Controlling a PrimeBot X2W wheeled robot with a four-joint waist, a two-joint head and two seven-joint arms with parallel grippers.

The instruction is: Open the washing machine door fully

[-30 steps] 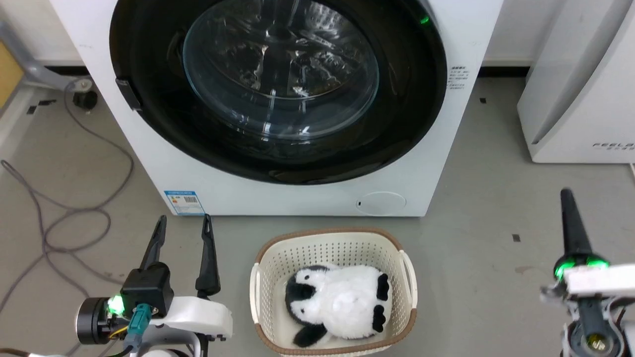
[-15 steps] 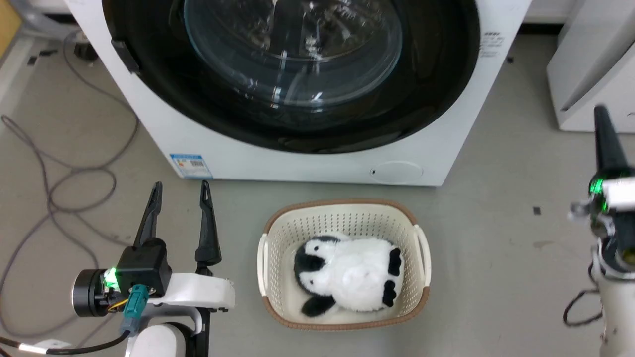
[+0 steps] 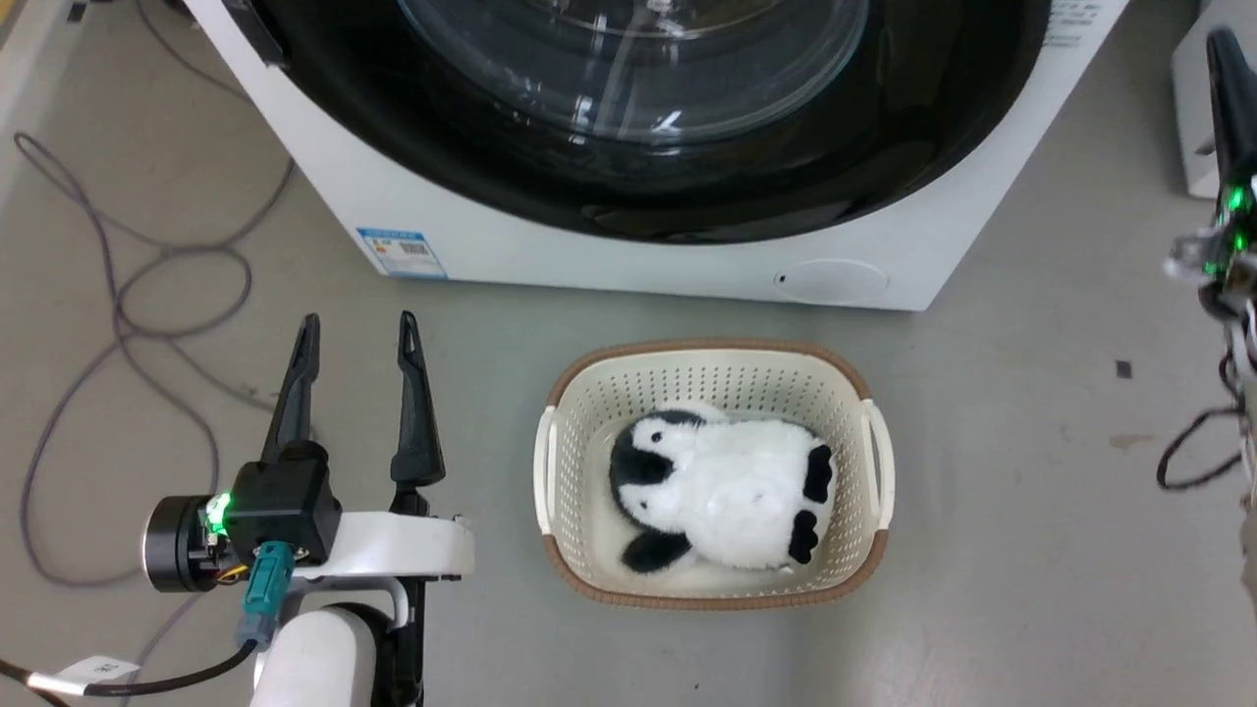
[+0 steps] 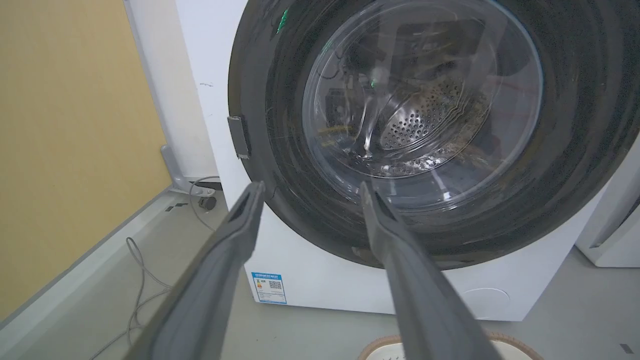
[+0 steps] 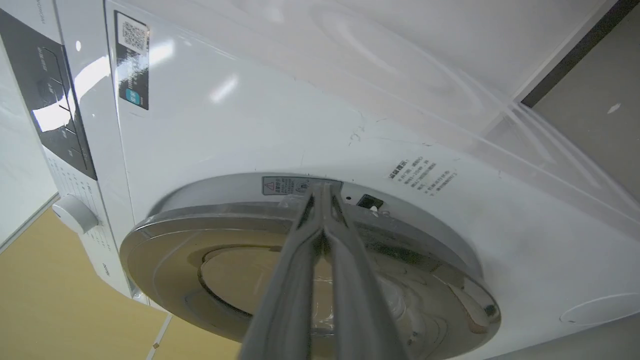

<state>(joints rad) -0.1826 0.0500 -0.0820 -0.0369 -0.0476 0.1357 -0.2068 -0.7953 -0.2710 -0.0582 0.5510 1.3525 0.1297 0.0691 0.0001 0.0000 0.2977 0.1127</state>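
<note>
The right end effector (image 5: pixel 324 189), fingers pinched together and empty, points at the rim of the washing machine door (image 5: pixel 170 240), probably to hook it open; the left end effector (image 3: pixel 357 320) hovers spread wide.

head camera: has shifted, so the whole scene slid toward 12 o'clock; the things themselves did not move.
washing machine (image 3: pixel 609 265): base edge now higher in frame, less of the door (image 3: pixel 471 157) showing.
basket (image 3: pixel 707 350): from 6 o'clock to near centre.
right claw (image 3: pixel 1222 44): risen from 4 o'clock to 2 o'clock.
</note>
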